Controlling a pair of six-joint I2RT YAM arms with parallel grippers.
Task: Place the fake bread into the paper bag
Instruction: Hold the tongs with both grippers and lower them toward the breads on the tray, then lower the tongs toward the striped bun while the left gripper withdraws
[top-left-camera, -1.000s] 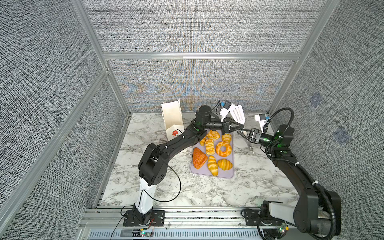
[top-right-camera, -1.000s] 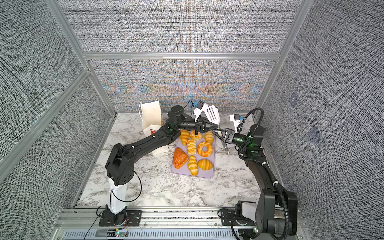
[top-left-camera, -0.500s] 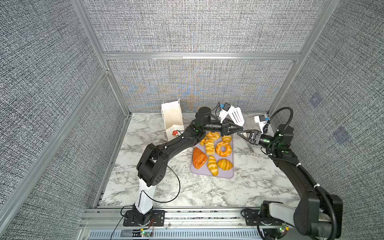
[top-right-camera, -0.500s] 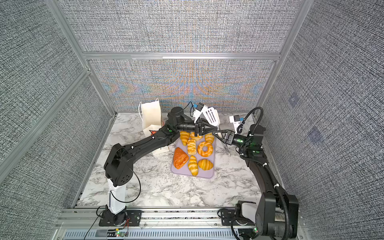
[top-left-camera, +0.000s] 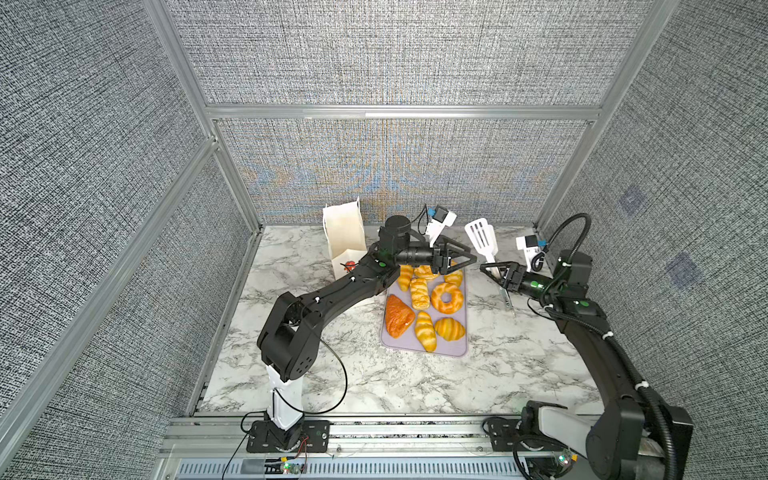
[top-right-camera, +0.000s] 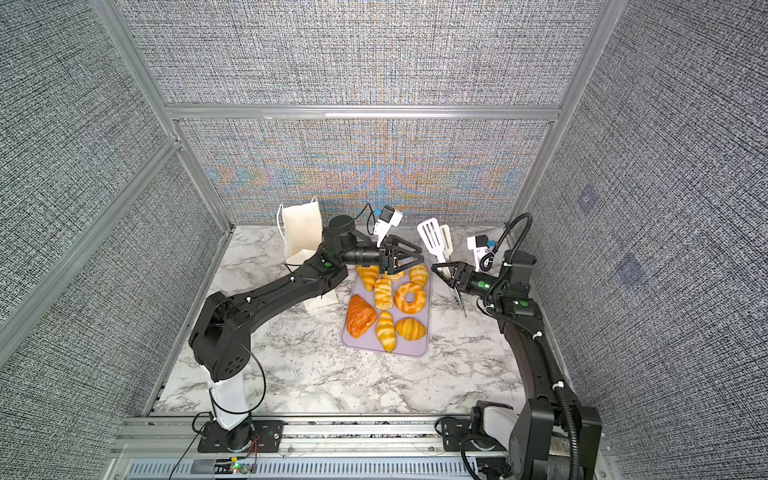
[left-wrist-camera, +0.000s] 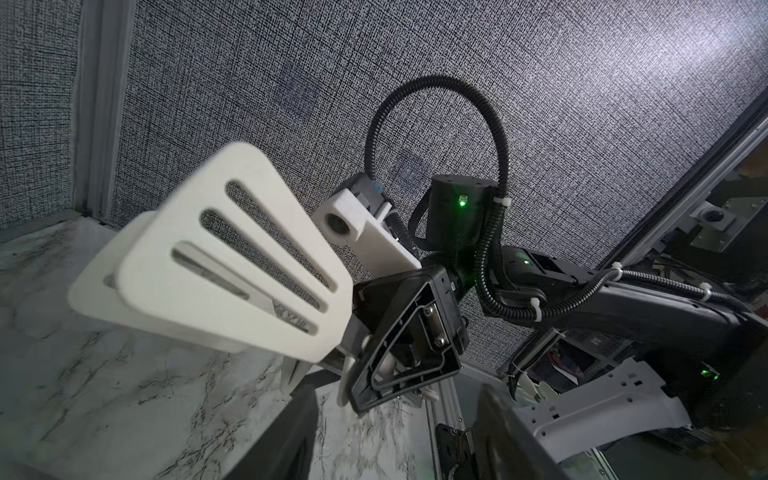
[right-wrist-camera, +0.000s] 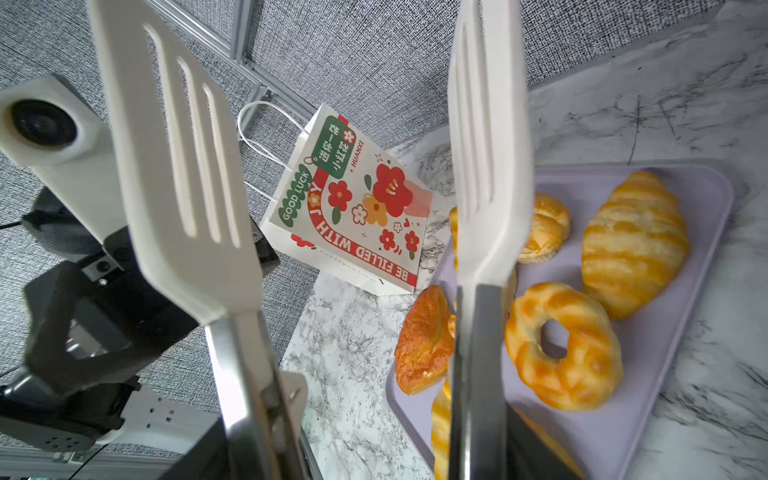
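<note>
Tongs (top-left-camera: 482, 248) held at the metal handles by right gripper (top-left-camera: 494, 274), fingers clamped on them; white slotted blades parted, nothing between. Opposite the blades, left gripper (top-left-camera: 467, 254) spread open and empty, fingertips pointing toward them, near but apart. Below both tools and on their near side, fake bread (top-left-camera: 446, 297): every visible piece lying on lilac tray (top-left-camera: 455, 350) on marble tabletop (top-left-camera: 374, 386), farthest croissants directly under the left gripper and partly hidden by it. Upright behind the left gripper's wrist, on the side away from the tongs, paper bag (top-left-camera: 343, 232), lower part hidden by that arm. Past the blades in the right wrist view: flower-printed face of the bag with white string handles, then ring-shaped piece (right-wrist-camera: 563, 345) and darker triangular one (right-wrist-camera: 424, 340), both flat on the tray, below the blades.
</note>
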